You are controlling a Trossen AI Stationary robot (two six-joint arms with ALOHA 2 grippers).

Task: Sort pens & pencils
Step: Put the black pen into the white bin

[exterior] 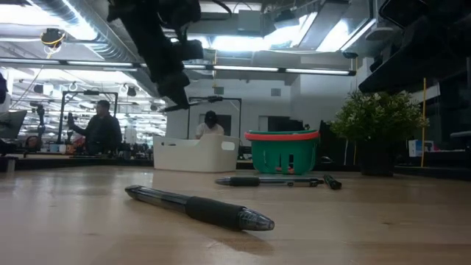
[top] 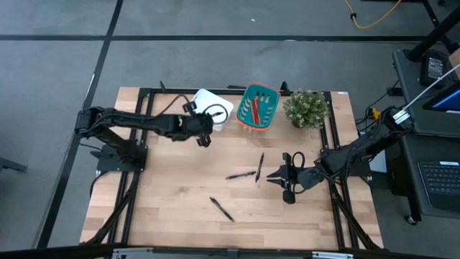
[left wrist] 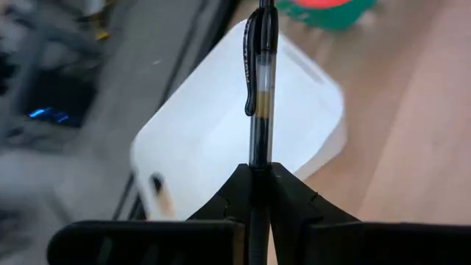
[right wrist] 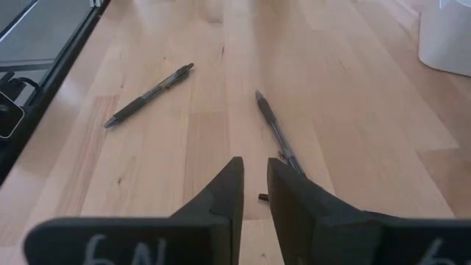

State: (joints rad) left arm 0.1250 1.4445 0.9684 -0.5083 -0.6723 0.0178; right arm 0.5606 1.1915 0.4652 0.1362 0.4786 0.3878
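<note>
My left gripper (top: 205,137) hangs by the near edge of the white bin (top: 215,106), shut on a black pen (left wrist: 259,88) whose clip end reaches out over the bin (left wrist: 221,125). The green basket (top: 257,108), beside the bin, holds red and orange pencils (top: 255,109). Three more black pens lie flat on the table: two mid-table (top: 242,174) (top: 260,169) and one nearer the front (top: 221,208). My right gripper (right wrist: 254,184) hovers low beside the two middle pens, its fingers a narrow gap apart with nothing between them. My left gripper pinches the pen's clear barrel (left wrist: 257,151) between its two fingers, below the clip. The pen runs across the fingers and sticks out on both sides of them. The fingers slant down from the table's left. The pen is lifted clear, above the white bin.
A potted plant (top: 307,108) stands at the far right beside the basket. Black frame rails (top: 133,194) run along both table sides. Bare wood lies at the near left. People sit in the room beyond (exterior: 99,129).
</note>
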